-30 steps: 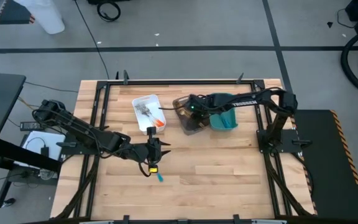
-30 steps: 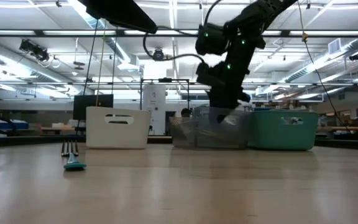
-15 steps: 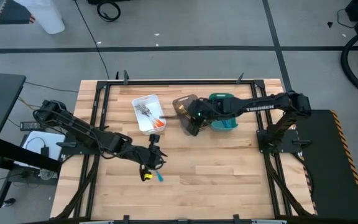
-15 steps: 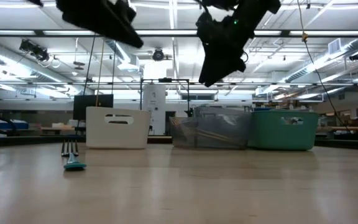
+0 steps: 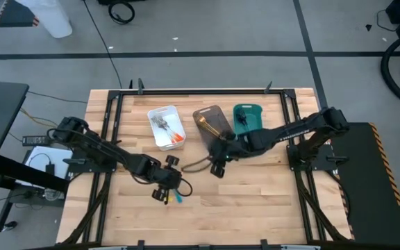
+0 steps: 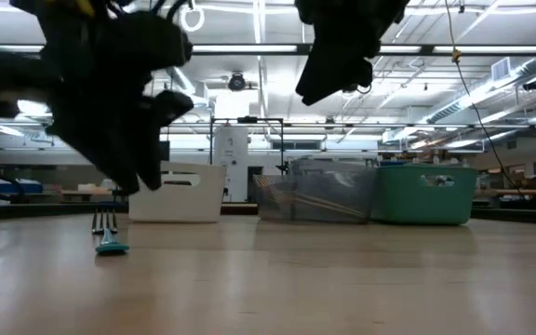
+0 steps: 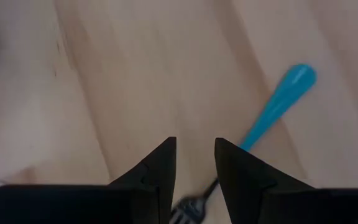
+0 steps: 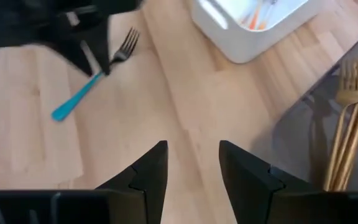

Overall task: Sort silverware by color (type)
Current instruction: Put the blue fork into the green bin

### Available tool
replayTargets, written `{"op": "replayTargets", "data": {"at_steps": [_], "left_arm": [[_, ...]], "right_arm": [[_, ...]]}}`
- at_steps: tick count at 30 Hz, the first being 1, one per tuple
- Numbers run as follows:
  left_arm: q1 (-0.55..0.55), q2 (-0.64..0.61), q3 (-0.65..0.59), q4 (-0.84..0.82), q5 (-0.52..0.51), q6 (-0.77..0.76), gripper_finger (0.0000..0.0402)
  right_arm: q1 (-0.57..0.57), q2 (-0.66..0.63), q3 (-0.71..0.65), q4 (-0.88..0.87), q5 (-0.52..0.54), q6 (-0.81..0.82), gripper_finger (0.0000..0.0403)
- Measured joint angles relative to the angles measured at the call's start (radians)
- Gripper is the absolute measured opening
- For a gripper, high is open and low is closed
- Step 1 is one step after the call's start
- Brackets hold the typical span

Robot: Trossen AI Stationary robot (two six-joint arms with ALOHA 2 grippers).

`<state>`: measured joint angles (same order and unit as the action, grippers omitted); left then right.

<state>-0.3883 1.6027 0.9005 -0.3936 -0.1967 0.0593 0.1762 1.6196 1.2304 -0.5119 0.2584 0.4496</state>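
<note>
The left tool point(image 5: 166, 197) has come down over the blue-handled metal fork point(image 5: 178, 197) lying on the wooden counter point(image 5: 255, 194), fingers parted, nothing gripped. Farther back, the right tool point(image 5: 216, 168), released and empty, has withdrawn from the grey rectangular bin point(image 5: 212, 125) holding gold cutlery point(image 5: 207, 126).

Lying flat on the bare desk – a blue-handled fork point(image 8: 92, 74), dark tines at one end, handle running out the other. Resting inside the white bin, orange-handled pieces point(image 5: 176, 137) beside metal heads. Lying lengthwise in the grey bin – slim gold forks point(image 8: 347, 118), close together, tines pointing the same way.
</note>
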Motion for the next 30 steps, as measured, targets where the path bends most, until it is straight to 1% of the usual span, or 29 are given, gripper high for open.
{"op": "replayTargets", "data": {"at_steps": [11, 18, 21, 27, 30], "left_arm": [[0.006, 0.076, 0.000, -0.107, 0.033, 0.056, 0.0118], [0.032, 0.095, -0.009, -0.104, 0.098, 0.057, 0.0115], [0.035, 0.105, -0.008, -0.101, 0.106, 0.068, 0.0094], [0.037, 0.108, -0.010, -0.096, 0.122, 0.083, 0.0017], [0.034, 0.108, -0.010, -0.090, 0.119, 0.083, 0.0012]], "right_arm": [[0.120, 0.000, -0.004, -0.004, 0.105, 0.045, 0.0154], [0.164, 0.000, -0.004, -0.001, 0.170, 0.053, 0.0154], [0.171, 0.000, -0.004, -0.003, 0.176, 0.056, 0.0154], [0.175, 0.000, -0.004, -0.022, 0.179, 0.072, 0.0154], [0.175, 0.000, -0.004, -0.045, 0.173, 0.076, 0.0154]]}}
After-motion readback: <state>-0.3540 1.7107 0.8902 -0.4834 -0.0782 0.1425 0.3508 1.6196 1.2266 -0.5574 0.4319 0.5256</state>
